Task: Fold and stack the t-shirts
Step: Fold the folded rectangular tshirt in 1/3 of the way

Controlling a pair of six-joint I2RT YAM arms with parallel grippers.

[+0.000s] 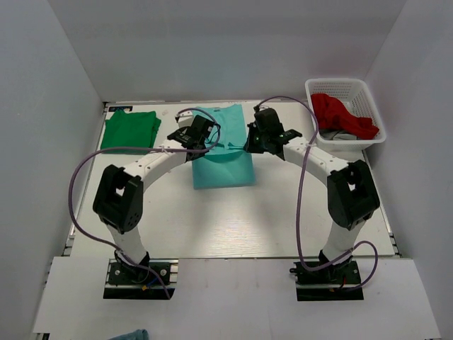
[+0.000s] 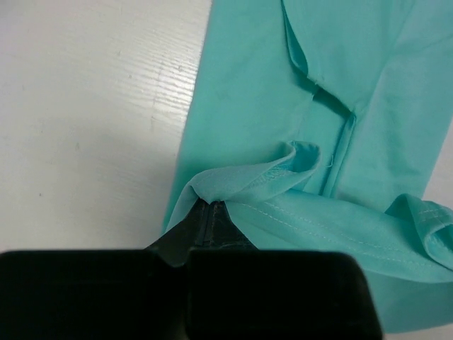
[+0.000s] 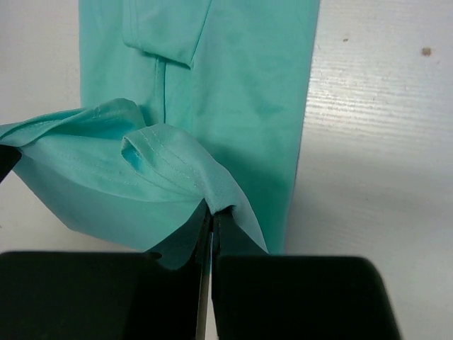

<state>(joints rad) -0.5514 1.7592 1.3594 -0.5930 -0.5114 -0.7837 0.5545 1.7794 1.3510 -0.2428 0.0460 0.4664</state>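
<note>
At the far left of the white, faintly grained table (image 1: 248, 219) lies the emerald t-shirt (image 1: 129, 131), soft knit folded into a flat rectangular pad with its longer side running left to right. To its right, the left tool (image 2: 212, 210) is pinched together on a stitched hem of the teal t-shirt (image 1: 224, 168). The thin, smooth fabric bunches into a small peak at the black fingertips. The teal t-shirt lies at the table's middle, folded into a narrow rectangle whose long axis runs from the far edge toward the arms. Its hem edge is raised as a drooping band across the width, between both tools. The right tool (image 3: 210, 212) is likewise clamped on that hem, with double stitching showing beside it. At the far right stands a white plastic lattice basket (image 1: 368, 88) holding a crumpled red cloth (image 1: 340, 112).
</note>
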